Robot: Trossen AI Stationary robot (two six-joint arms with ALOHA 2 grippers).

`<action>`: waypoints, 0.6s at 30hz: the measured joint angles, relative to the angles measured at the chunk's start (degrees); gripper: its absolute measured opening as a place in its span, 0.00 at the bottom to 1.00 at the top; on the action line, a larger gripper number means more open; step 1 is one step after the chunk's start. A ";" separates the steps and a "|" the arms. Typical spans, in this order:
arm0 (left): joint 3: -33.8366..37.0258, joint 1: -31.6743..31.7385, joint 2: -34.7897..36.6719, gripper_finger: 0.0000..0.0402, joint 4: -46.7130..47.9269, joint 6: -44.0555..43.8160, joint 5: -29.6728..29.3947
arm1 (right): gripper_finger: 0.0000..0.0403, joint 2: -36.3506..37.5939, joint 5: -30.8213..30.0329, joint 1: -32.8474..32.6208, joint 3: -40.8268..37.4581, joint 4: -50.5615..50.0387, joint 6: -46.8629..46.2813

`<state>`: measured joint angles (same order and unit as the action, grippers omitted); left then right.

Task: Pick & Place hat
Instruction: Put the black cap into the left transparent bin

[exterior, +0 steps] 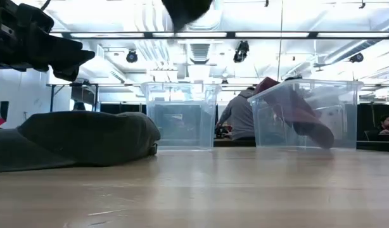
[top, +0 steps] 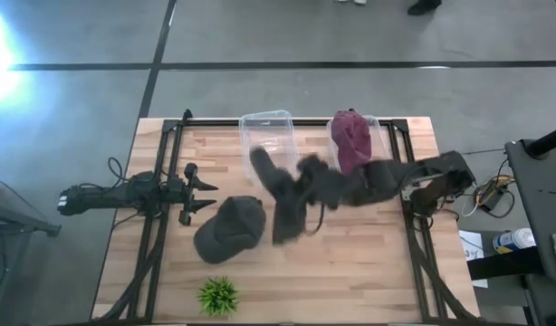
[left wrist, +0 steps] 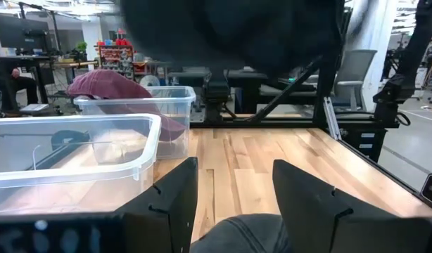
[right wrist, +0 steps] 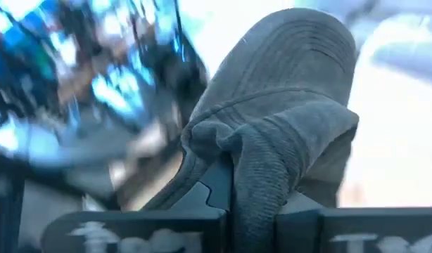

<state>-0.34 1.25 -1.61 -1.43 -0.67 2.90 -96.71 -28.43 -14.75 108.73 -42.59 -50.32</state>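
My right gripper (top: 307, 184) is over the table's middle, shut on a dark grey hat (top: 280, 201), which also shows at the top of the low view (exterior: 185, 9) and fills the right wrist view (right wrist: 286, 105). A second dark grey hat (top: 230, 226) lies crown-up on the table, near-left of the held one (exterior: 80, 138). My left gripper (top: 202, 194) is open and stands just left of this hat, its fingers above the hat's edge (left wrist: 248, 235). A maroon hat (top: 350, 138) leans in the right clear bin (exterior: 305, 114). My right gripper pinches a bunched fold of the hat's fabric (right wrist: 252, 165) between its two fingers (right wrist: 214, 184). The hat is lifted clear of the table and hangs from the gripper. Which part of the hat the fold belongs to cannot be told.
An empty clear bin (top: 267, 136) stands at the far edge, left of the bin (top: 379, 136) with the maroon hat. A small green plant (top: 217, 295) sits near the near edge. Bare wood lies on the table's near right. People sit in the room beyond.
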 joint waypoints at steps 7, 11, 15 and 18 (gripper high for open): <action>0.00 -0.01 0.00 0.44 0.00 0.00 0.00 | 0.02 0.06 4.19 14.79 -0.09 9.22 14.27; 0.00 0.00 -0.02 0.44 0.00 0.00 0.00 | 0.02 -2.44 13.42 22.27 -0.09 12.97 16.75; 0.00 -0.01 -0.04 0.44 0.00 0.00 0.02 | 0.02 -7.05 19.03 26.61 -0.08 13.22 19.48; 0.00 0.00 -0.04 0.44 0.00 0.00 0.02 | 0.02 -10.75 21.07 28.33 -0.13 12.35 20.30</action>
<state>-0.34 1.26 -1.65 -1.43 -0.67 2.91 -107.46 -7.36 13.58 108.60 -30.24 -30.02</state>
